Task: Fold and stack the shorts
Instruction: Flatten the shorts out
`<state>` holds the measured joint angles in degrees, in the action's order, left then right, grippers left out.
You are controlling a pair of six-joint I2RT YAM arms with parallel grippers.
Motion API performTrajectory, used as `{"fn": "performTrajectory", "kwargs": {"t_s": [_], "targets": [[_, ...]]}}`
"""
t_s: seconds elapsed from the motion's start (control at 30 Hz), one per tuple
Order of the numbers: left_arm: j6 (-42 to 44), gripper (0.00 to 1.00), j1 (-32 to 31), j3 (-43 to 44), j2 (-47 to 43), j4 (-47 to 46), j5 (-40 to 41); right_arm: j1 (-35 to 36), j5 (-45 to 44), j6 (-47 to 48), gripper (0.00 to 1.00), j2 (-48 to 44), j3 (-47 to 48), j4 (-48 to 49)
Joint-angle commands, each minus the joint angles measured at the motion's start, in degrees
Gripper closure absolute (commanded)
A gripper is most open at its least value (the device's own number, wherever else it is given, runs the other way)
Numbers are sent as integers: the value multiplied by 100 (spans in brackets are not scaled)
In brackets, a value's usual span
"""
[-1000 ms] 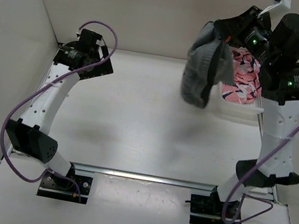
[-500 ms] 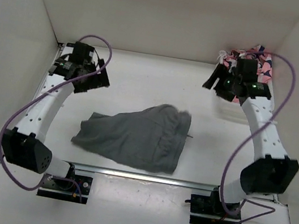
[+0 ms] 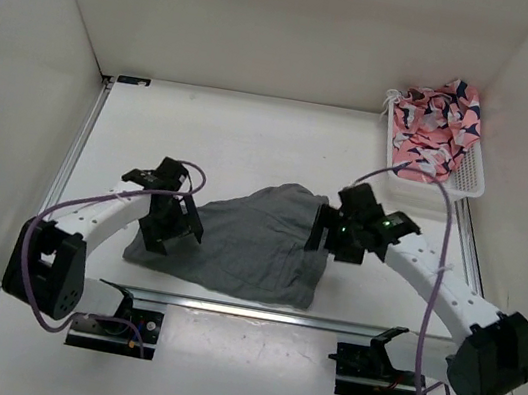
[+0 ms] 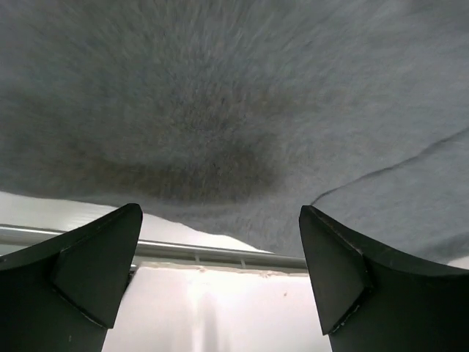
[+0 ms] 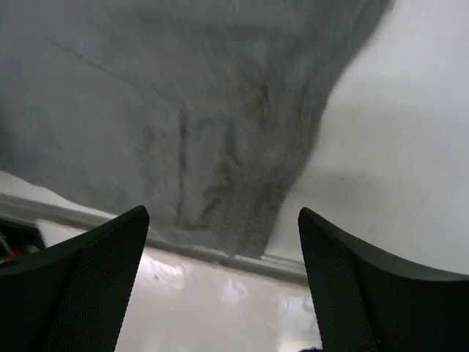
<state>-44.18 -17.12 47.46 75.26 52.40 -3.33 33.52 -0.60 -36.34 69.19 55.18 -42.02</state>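
Sitting at the far right of the table (image 3: 252,145), one white basket (image 3: 471,178) holds one pink patterned cloth (image 3: 439,120). One pair of grey shorts (image 3: 247,240) lies rumpled near the front edge. The left gripper (image 4: 220,220) and right gripper (image 5: 223,220) hover over its ends, jaws spread wide, gripping nothing.

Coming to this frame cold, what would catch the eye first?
The grey shorts lie rumpled near the table's front edge, an open gripper poised over each end: left gripper at the left, right gripper at the right. A pink patterned cloth fills the white basket in the far right corner.
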Motion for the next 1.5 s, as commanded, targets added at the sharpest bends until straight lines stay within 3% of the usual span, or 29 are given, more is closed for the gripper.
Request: {"fn": "performTrajectory", "kwargs": {"t_s": [0.0,0.1,0.2,0.23,0.27,0.37,0.4,0.43,0.5,0.53,0.6,0.77,0.87,0.9,0.93,0.97,1.0,1.07,1.2,1.3,1.37,1.47], "targets": [[-503,0,-80,-263,382,-468,-326,364,323,-507,16,295,-473,141],[-556,0,-142,-317,805,-581,-326,1083,26,-269,19,629,-202,-25],[-556,9,-204,-264,981,-731,-151,1473,-37,-198,19,1210,-25,-131],[-556,16,-204,-168,1051,-731,-80,1560,-124,-198,19,1342,54,-131],[-556,40,-204,-63,1191,-731,-28,1648,-185,-251,19,1456,54,-131],[-486,83,-204,227,1481,-731,104,1956,-125,-321,19,1886,116,62],[-416,90,-204,324,1543,-731,105,1957,-20,-321,24,2027,116,202],[-363,90,-204,421,1596,-731,253,1957,-19,-321,28,2176,116,203],[-311,90,-204,736,1772,-731,359,1879,-219,-260,42,2590,256,203],[-241,90,-204,869,1825,-731,360,1878,-352,-260,69,2678,309,142],[-179,90,-204,1289,1983,-671,421,1641,-676,-260,100,2802,511,20],[94,90,-204,2581,2422,-242,693,554,-1679,319,100,3039,1466,-184],[296,71,-204,3627,2800,347,1017,33,-2136,802,100,3170,2021,-342],[357,60,-204,3839,2853,463,1019,-38,-2137,1073,95,3171,2319,-342],[488,11,-204,4145,2853,551,1088,-90,-2294,1128,67,3171,2470,-446],[542,0,-204,4253,2853,621,1089,-91,-2356,1190,48,3171,2567,-447],[595,0,-204,4332,2793,735,1150,-91,-2357,1190,27,3075,2620,-447],[647,0,-143,4394,2670,815,1203,-91,-2410,1138,1,2785,2621,-509],[596,0,165,3886,2204,868,1343,-292,-1937,673,1,2013,1955,-326],[491,7,577,3070,1756,737,1546,-635,-859,330,1,959,761,462],[490,8,998,2595,1484,535,1249,-995,-469,-116,3,185,-153,782],[296,1,1351,1533,1123,-44,546,-1636,602,-680,7,-536,-1209,1502]]}}
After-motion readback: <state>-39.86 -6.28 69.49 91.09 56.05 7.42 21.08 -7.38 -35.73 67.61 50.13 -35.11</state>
